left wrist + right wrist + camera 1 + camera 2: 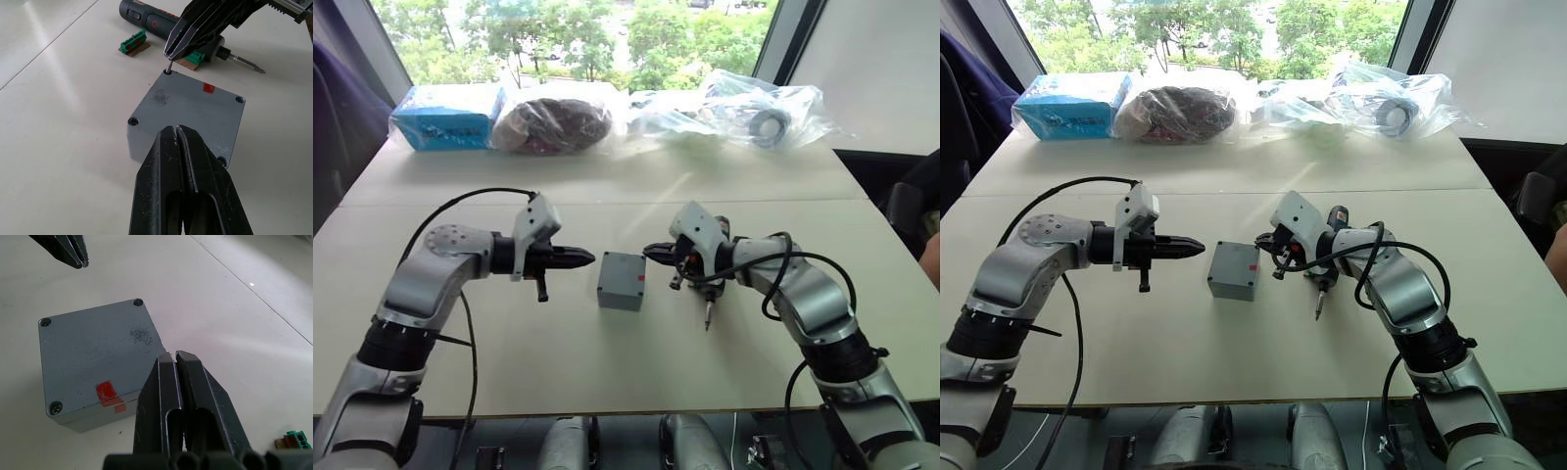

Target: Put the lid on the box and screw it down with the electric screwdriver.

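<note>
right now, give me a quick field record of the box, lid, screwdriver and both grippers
lid: seated on the box, red mark near one edge
screw holes: one corner has a screw, others do too
right gripper: shut on a small screw at a corner hole
left gripper: shut, empty, beside the box
electric screwdriver: lying on the table behind the right gripper

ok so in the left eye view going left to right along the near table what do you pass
Left gripper of two black fingers → small grey square box with its flat grey lid on, red mark → right gripper of black fingers → dark pen-shaped electric screwdriver.
</note>
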Action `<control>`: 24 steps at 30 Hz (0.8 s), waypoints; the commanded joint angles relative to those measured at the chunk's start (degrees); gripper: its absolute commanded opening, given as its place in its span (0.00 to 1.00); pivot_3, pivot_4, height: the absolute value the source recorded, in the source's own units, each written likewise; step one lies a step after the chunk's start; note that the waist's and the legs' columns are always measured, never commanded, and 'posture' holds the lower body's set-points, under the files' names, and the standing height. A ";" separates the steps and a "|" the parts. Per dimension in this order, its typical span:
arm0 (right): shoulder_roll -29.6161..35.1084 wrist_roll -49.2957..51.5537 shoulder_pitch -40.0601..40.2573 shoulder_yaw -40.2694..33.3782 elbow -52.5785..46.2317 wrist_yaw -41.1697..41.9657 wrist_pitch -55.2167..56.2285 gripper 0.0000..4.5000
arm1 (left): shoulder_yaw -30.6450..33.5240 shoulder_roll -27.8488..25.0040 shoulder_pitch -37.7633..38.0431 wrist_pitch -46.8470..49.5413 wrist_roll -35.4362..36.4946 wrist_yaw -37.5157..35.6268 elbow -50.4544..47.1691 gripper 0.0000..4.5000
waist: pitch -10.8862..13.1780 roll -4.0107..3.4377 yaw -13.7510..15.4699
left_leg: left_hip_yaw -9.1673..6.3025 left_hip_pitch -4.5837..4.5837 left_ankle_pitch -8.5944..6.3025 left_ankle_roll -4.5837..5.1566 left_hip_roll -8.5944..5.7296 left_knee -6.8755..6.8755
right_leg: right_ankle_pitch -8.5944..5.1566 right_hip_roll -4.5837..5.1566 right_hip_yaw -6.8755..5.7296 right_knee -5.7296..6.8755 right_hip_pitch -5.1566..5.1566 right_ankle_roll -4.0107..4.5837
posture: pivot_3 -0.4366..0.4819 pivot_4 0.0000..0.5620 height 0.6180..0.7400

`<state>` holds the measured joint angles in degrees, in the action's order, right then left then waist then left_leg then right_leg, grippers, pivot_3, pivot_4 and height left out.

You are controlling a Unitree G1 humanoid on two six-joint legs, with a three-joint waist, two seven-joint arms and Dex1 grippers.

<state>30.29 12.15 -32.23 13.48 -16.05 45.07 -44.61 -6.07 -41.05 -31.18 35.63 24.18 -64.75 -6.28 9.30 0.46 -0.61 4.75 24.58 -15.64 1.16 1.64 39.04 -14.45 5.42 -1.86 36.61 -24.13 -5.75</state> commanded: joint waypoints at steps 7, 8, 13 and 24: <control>-0.45 -0.13 -0.71 1.09 -0.16 -0.58 1.41 0.00 | 0.10 -0.09 -0.64 -0.91 -0.34 0.07 -0.39 0.00 | 0.00 0.00 0.00 | 0.00 0.00 0.00 0.00 0.00 0.00 | 0.00 0.00 0.00 0.00 0.00 0.00 | 0.48 0.27 1.00; -0.50 -0.14 -0.74 1.12 -0.07 -0.67 1.44 0.00 | 0.09 -0.08 -0.58 -0.92 -0.35 0.10 -0.43 0.00 | 0.00 0.00 -0.02 | 0.00 0.00 0.00 0.00 0.00 0.00 | 0.00 0.00 0.00 0.00 0.00 0.00 | 0.48 0.27 1.00; -0.34 -0.01 -0.92 1.18 0.08 -0.81 1.54 0.38 | 0.05 -0.03 -0.51 -0.91 -0.30 0.11 -0.52 0.00 | 0.00 0.00 0.00 | 0.00 0.00 0.00 0.00 0.00 0.00 | 0.00 0.00 0.00 0.00 0.00 0.00 | 0.48 0.27 1.00; -1.10 10.49 -7.52 -16.96 -4.57 -7.05 -20.44 0.81 | 1.21 0.95 -2.55 -0.12 1.84 -0.48 -1.91 0.00 | 0.00 0.00 0.09 | 0.00 0.00 0.00 0.00 0.07 0.01 | 0.00 0.01 0.00 0.03 0.00 0.00 | 0.48 0.27 1.00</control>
<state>28.77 19.32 -36.11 3.53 -17.81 40.19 -57.60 -6.12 -39.98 -31.98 35.74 24.51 -64.82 -5.94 9.30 0.46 -0.51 4.75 24.58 -15.64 1.16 1.72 39.05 -14.45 5.43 -1.86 36.65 -24.13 -5.75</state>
